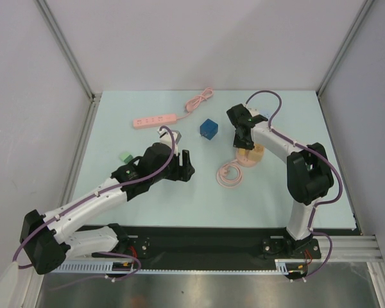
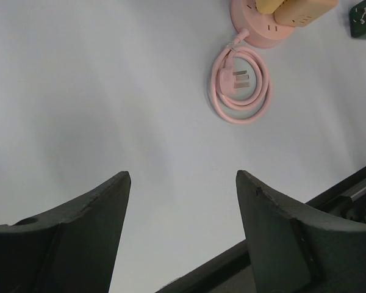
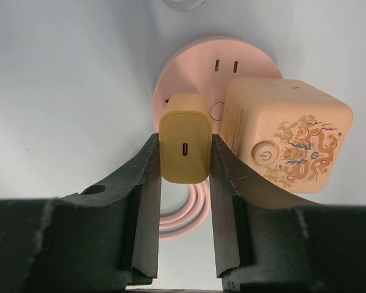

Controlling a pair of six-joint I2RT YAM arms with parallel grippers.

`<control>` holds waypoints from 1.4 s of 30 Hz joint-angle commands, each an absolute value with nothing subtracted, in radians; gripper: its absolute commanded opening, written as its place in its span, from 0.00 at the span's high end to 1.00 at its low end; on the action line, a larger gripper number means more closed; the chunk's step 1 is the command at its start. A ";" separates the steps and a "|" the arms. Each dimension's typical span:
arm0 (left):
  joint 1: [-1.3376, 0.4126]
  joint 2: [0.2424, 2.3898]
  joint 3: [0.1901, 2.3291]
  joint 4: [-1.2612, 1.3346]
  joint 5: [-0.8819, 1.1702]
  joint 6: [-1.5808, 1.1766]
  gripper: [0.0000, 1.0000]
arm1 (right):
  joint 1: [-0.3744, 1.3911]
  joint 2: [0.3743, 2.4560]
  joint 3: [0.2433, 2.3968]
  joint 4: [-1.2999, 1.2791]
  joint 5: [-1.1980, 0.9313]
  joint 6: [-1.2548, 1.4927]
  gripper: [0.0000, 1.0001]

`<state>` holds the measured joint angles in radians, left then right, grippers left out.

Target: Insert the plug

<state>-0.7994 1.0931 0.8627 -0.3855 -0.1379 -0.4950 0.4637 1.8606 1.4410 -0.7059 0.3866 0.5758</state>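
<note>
Yellow plug (image 3: 184,149), in the right wrist view, is clamped between the narrow-set fingers of the right claw (image 3: 184,141), over the round pink socket (image 3: 189,67) and just beside a cream adapter (image 3: 287,143). In the left wrist view, the left claw (image 2: 183,174) is spread wide and holds nothing above the bare desk (image 2: 79,91). From above, the socket lies towards the desk's right edge.

bright, even overhead light; soft shadows, sharp pictures.

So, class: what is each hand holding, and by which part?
Right hand grips the yellow charger by its two sides; left hand holds nothing.
</note>
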 commanded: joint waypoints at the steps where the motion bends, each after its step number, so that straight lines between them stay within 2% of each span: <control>1: -0.792 1.091 0.876 -0.376 -0.137 -0.477 0.24 | 0.465 1.833 1.453 -0.689 0.437 0.577 1.00; 25: -0.792 1.098 0.864 -0.365 -0.130 -0.477 0.23 | 0.468 1.824 1.437 -0.655 0.423 0.591 1.00; 42: -0.792 1.098 0.867 -0.364 -0.123 -0.477 0.23 | 0.463 1.862 1.306 -0.604 0.388 0.649 1.00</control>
